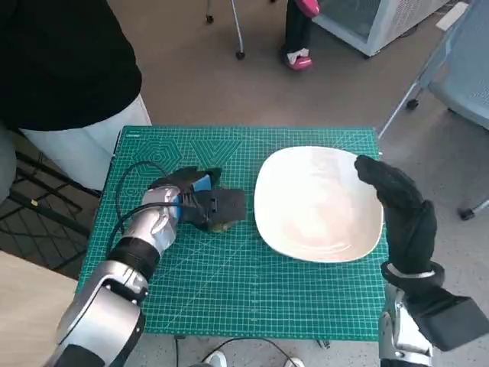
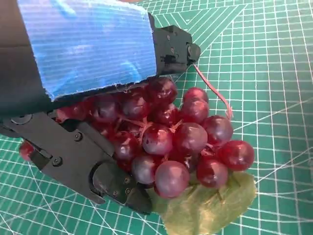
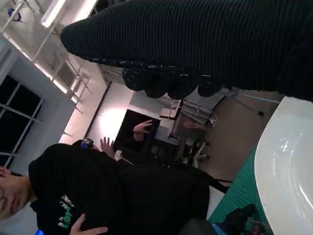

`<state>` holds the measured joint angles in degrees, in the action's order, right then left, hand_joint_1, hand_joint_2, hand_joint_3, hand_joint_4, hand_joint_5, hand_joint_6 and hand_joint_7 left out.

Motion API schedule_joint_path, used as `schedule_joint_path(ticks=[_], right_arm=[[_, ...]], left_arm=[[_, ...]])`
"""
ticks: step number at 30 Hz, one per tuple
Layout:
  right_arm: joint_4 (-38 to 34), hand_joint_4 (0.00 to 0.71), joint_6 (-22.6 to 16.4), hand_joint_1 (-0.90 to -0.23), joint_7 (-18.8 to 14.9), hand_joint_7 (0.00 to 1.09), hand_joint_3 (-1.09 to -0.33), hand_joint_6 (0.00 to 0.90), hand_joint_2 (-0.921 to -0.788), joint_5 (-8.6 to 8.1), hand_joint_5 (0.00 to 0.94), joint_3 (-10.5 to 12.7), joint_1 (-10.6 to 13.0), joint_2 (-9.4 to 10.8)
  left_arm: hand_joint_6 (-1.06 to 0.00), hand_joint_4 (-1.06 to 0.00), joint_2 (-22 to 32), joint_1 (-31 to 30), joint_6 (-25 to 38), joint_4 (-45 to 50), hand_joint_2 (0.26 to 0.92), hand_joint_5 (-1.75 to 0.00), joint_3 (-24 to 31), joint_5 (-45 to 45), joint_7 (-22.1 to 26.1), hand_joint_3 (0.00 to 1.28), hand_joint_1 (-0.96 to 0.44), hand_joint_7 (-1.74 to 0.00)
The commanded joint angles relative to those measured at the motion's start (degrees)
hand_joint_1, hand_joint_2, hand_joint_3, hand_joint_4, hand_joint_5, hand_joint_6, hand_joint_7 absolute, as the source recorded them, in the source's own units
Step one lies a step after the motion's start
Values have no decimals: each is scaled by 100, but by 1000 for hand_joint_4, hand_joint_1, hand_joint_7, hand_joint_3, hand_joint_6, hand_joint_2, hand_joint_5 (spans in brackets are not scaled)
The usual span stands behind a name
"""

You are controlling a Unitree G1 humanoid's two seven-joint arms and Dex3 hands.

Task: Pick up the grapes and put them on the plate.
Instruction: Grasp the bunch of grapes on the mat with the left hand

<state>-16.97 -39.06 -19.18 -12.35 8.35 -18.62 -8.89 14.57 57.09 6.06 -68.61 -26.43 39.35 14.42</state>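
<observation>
left hand (image 1: 205, 200) sits low on the green cutting mat (image 1: 229, 290), fingers (image 2: 117, 183) wrapped around the grapes (image 2: 171, 142), holding the bunch. grapes are on the mat just left of the plate (image 1: 317, 202), not touching it, mostly hidden under the hand in head view. in left wrist view it is a dark red cluster, long axis running out from under the blue-taped back toward the green leaf (image 2: 210, 205) at the free end; a thin reddish stem (image 2: 215, 93) curls off the side. right hand (image 1: 401, 210) hovers over the plate's right rim, holds nothing, fingers loosely extended. person in black top (image 3: 83, 196) behind the table.
</observation>
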Motion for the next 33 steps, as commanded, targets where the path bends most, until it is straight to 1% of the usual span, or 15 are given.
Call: schedule_joint_path(ticks=[1, 7, 13, 19, 21, 22, 23, 25, 26, 27, 28, 29, 31, 32, 33], right_arm=[[-20, 359, 77, -619, 14, 364, -865, 110, -921, 18, 4, -7, 126, -23], [-41, 360, 57, -617, -15, 362, -865, 111, -921, 1, 4, 1, 121, -42], [-67, 360, 49, -618, -46, 360, -864, 113, -921, -27, 4, 3, 109, -51], [-68, 362, 52, -618, -43, 358, -864, 116, -921, -21, 4, 4, 106, -54], [-62, 362, 55, -618, -46, 357, -864, 117, -921, -24, 4, 2, 108, -53], [-58, 363, 57, -618, -47, 357, -865, 117, -921, -26, 4, 1, 108, -53], [-54, 363, 60, -618, -49, 357, -865, 118, -921, -28, 4, 0, 108, -53], [-46, 363, 66, -617, -52, 357, -865, 118, -921, -32, 4, -2, 109, -54], [-44, 363, 68, -617, -53, 357, -865, 118, -921, -34, 4, -3, 109, -54], [-41, 363, 69, -617, -54, 356, -865, 119, -921, -36, 4, -3, 109, -55], [-41, 363, 70, -617, -56, 356, -865, 119, -921, -39, 4, -2, 109, -57], [-43, 363, 69, -617, -59, 356, -865, 119, -921, -42, 4, -1, 107, -59], [-51, 364, 68, -617, -58, 355, -865, 119, -921, -42, 4, 2, 98, -63], [-54, 365, 70, -617, -55, 355, -865, 119, -921, -40, 4, 3, 93, -65], [-56, 365, 72, -617, -50, 355, -865, 120, -921, -36, 4, 4, 85, -66]], left_arm=[[-264, -70, -95, -235, -60, -238, 740, -9, -14, -133, -54, 13, -63, -26], [-311, -125, -104, -233, -96, -309, 753, -12, -103, -144, -109, 13, -27, -18], [-320, -147, -87, -224, -147, -321, 757, -11, -162, -140, -126, 12, -13, -11], [-332, -182, -84, -233, -164, -297, 761, -17, -197, -135, -200, 11, 5, -10], [-358, -228, -81, -248, -199, -295, 775, -26, -226, -110, -280, 16, 23, -16], [-384, -280, -79, -257, -221, -298, 791, -40, -249, -89, -335, 23, 35, -20], [-425, -335, -76, -267, -245, -304, 815, -175, -278, -63, -398, 49, 71, -28], [-523, -423, -65, -288, -289, -306, 865, -628, -338, -18, -521, 128, 174, -49], [-577, -445, -57, -301, -310, -299, 884, -893, -369, 3, -583, 166, 233, -65], [-621, -464, -47, -315, -331, -287, 895, -1047, -403, 24, -646, 183, 268, -81], [-664, -489, -37, -328, -348, -272, 902, -1133, -438, 46, -703, 184, 293, -109], [-682, -512, -28, -341, -362, -256, 908, -1199, -475, 68, -755, 180, 281, -232], [-653, -537, -18, -350, -370, -232, 915, -1268, -546, 107, -826, 172, 193, -607], [-614, -537, -13, -348, -370, -223, 917, -1304, -576, 123, -845, 174, 129, -809], [-586, -532, -8, -343, -368, -214, 918, -1342, -603, 137, -855, 181, 91, -920]])
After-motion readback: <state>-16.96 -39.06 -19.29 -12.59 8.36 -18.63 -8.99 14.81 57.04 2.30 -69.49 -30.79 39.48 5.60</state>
